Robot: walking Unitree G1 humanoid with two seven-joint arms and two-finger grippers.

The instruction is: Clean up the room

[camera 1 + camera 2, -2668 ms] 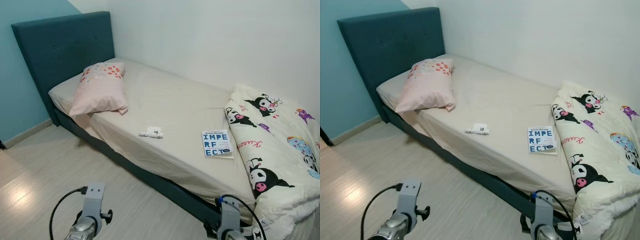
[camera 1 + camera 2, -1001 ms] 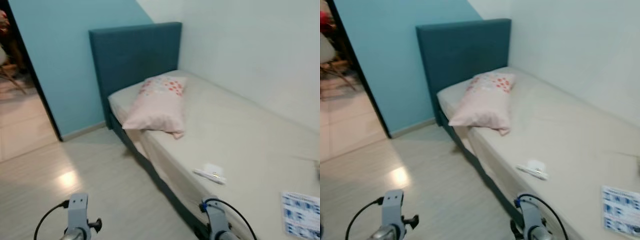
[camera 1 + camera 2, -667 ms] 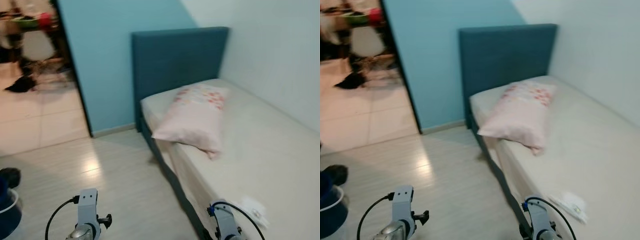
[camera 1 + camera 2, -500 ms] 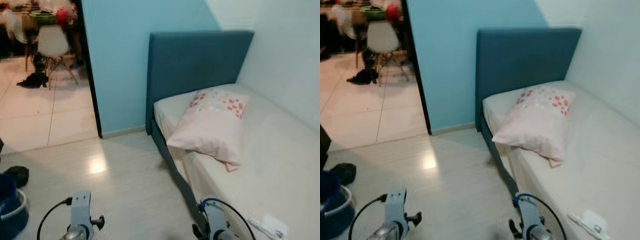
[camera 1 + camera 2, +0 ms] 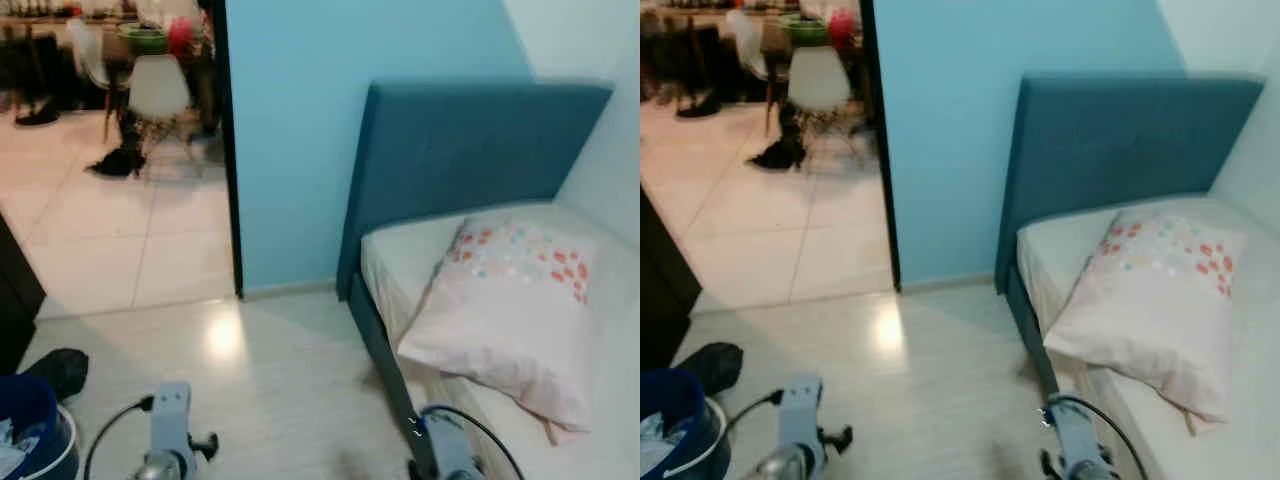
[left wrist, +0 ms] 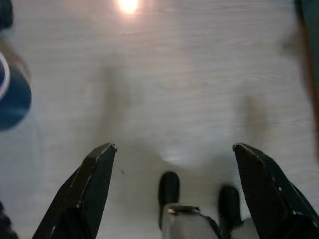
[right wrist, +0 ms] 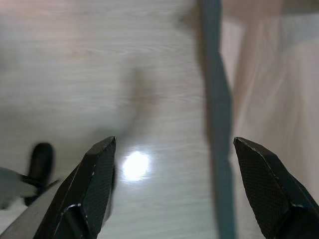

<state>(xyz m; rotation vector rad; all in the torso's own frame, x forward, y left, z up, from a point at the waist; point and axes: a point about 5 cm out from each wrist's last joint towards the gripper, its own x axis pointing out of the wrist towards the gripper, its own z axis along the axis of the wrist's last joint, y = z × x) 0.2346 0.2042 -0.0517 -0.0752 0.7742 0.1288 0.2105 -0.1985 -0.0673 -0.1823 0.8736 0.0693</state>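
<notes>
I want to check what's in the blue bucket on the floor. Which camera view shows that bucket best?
The right eye view: the blue bucket shows its white rim and pale contents at the robot's left. The left eye view crops it more at the edge. The left wrist view catches just a blurred blue side; the right wrist view faces floor and bed frame.

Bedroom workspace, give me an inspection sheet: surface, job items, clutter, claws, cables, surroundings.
Surface: pale wood-look floor, glare spot near the doorway.
Job's things: blue round bucket at the robot's left, something pale inside; dark bundle on the floor beside it.
Clutter: pink pillow with coloured dots on the cream-sheeted bed.
Claws: left claw open over bare floor; right claw open above the floor beside the bed's edge.
Cables: black cable looped at each wrist.
Surroundings: teal padded headboard, light blue wall, doorway to a tiled room with a white chair.
</notes>
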